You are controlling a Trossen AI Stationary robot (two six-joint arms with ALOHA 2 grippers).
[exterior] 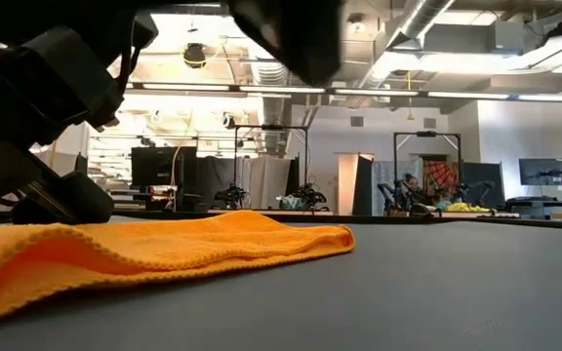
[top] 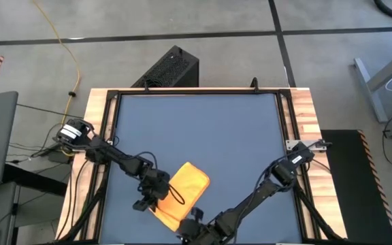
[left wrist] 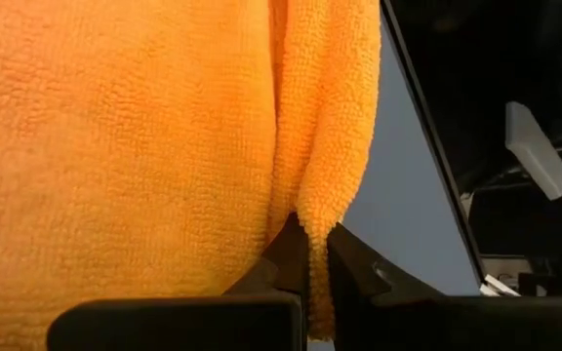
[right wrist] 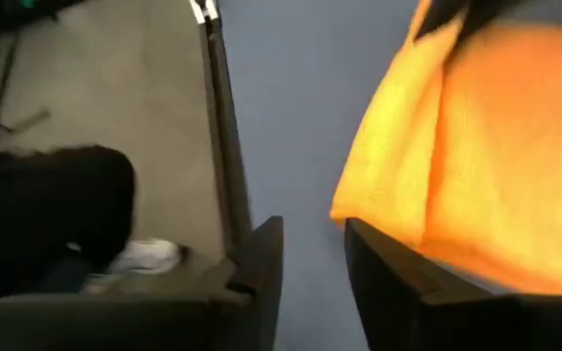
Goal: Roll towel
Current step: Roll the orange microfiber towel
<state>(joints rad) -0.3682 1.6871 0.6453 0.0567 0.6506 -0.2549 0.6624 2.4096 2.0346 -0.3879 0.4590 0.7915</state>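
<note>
Yellow towel (top: 184, 190), fold pinched in our closed left tool (left wrist: 308, 283); right tool (right wrist: 312, 268) parted, empty, beside its edge: we should keep the fold taut while rolling.

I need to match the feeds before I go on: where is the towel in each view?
High: towel low, left of middle, between both grippers.
Low: left and middle, flat on the table.
Left wrist: fills the left, a fold pinched in the left gripper.
Right wrist: right side.
Shared landmark: the blue table.
</note>
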